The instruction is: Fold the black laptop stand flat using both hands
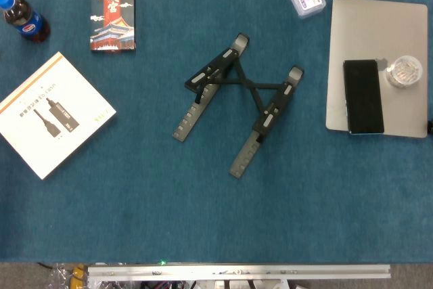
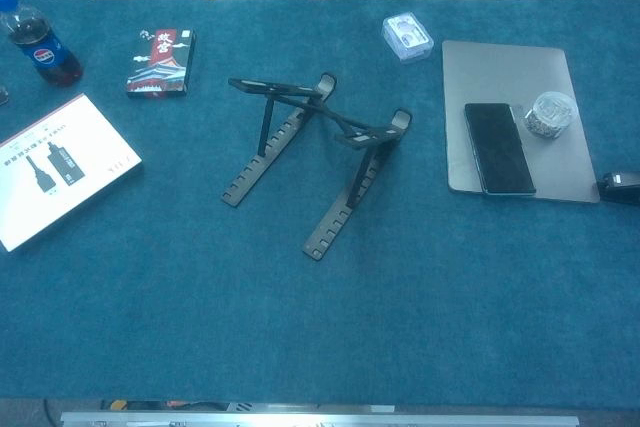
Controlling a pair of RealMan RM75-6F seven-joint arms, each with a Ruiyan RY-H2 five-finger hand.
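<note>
Progress: So far nothing of the fold looks done; the black metal laptop stand (image 1: 237, 103) is set up open, so the whole job is left, by my reading.
Hands: neither the left nor the right hand shows in the head or chest view, so I cannot tell whether they are wide, narrow or holding anything.
Stand position: mid-table on the blue felt-covered table (image 1: 203, 221), well apart from the other items.
Stand look: two notched rails splay toward the near edge, joined by a crossed brace; in the chest view the stand (image 2: 315, 152) has its support arms raised on props above the rails, hooked lips at the far ends.
Neighbours: a silver closed laptop (image 1: 399, 25) to the right carries a black phone (image 1: 363, 96); a white product box lies to the left.
Next: both rails likely need pushing together once the props drop.
</note>
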